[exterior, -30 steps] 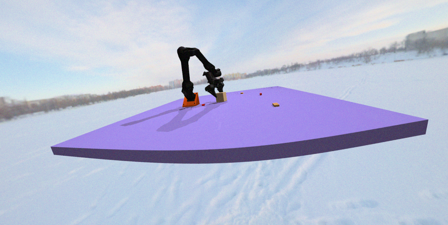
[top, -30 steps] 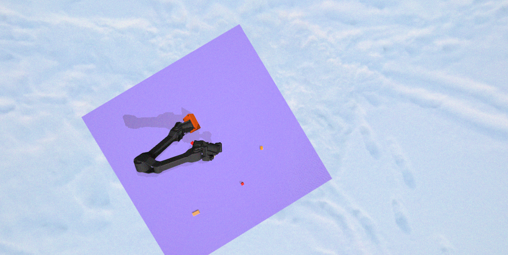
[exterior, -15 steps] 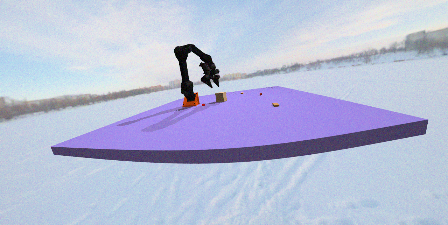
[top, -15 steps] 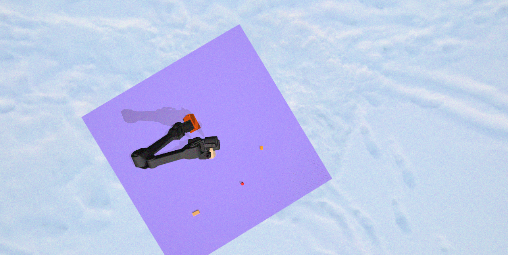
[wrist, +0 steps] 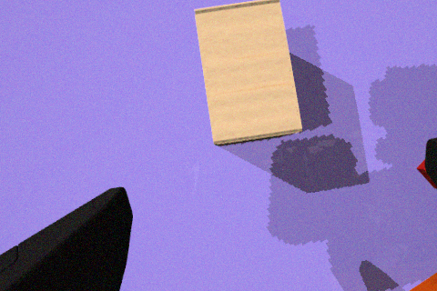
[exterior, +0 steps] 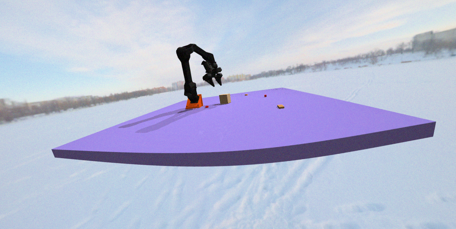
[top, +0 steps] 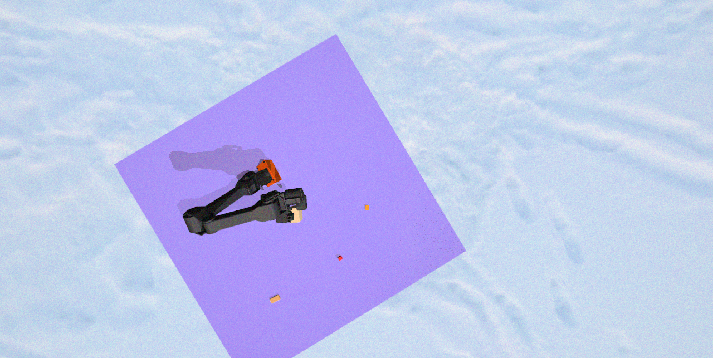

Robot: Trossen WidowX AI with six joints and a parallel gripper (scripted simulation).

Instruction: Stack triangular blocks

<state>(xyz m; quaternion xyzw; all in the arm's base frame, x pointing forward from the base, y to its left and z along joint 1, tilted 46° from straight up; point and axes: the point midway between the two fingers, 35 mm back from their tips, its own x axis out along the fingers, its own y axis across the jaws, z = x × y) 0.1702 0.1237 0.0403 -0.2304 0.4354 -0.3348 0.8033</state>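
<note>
While the top view hides part of the wooden block [top: 297, 215] [exterior: 224, 99] [wrist: 248, 72] beneath the gripper [top: 290, 212] [exterior: 217, 85] [wrist: 276, 168], its pale upper face shows past the black arm [top: 234, 219] [exterior: 187, 73]. The orange base [top: 277, 179] [exterior: 199, 100] [wrist: 427, 285] lies up and to the left of the block on the purple desk [top: 308, 106] [exterior: 223, 131] [wrist: 68, 55]. An orange piece [top: 366, 207] [exterior: 245, 94] is to the block's right, a red cube [top: 340, 258] [exterior: 265, 95] is below and to the right, and a flat tan piece [top: 274, 298] [exterior: 280, 106] is well below. In the exterior view, the block stands squarely on the desk, boxy, with its top looking level; the gripper is above it, apart from it, open and empty. A small red piece [exterior: 206, 106] [wrist: 421, 168] lies between block and base. In the wrist view, the block's upper face is a plain rectangle beyond the spread fingers, which touch neither it nor the desk. The seam between its two triangular halves cannot be made out.
</note>
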